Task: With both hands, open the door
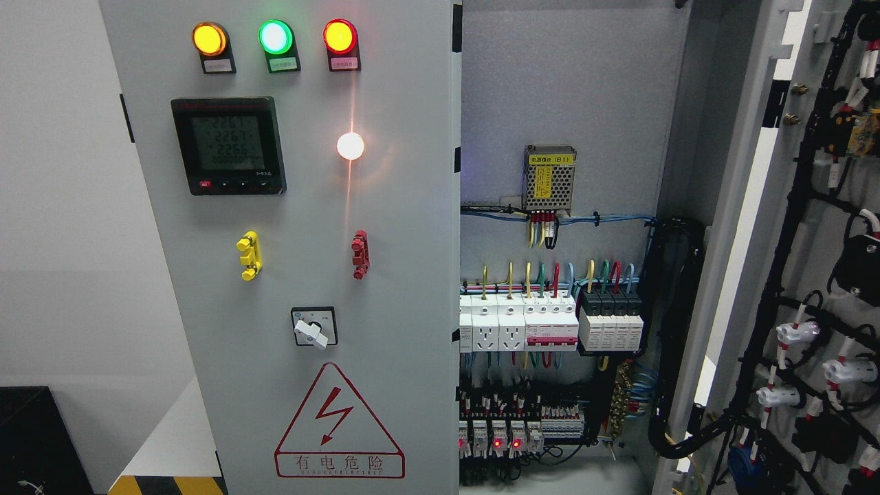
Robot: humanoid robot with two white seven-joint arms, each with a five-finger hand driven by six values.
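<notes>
A grey electrical cabinet fills the head view. Its left door (385,227) is closed and carries four lit lamps, a digital meter (228,146), yellow and red handles, a rotary switch (313,328) and a red warning triangle. The right door (770,227) is swung wide open at the far right, its wired inner face showing. Between them the cabinet interior (564,103) is exposed, with breakers (550,326) and coloured wires. Neither of my hands or arms shows anywhere.
A black box (34,440) sits at the lower left by a white wall. A yellow-and-black striped edge (168,485) runs along the floor by the cabinet base. A thick black cable bundle (677,330) hangs inside beside the open door's hinge side.
</notes>
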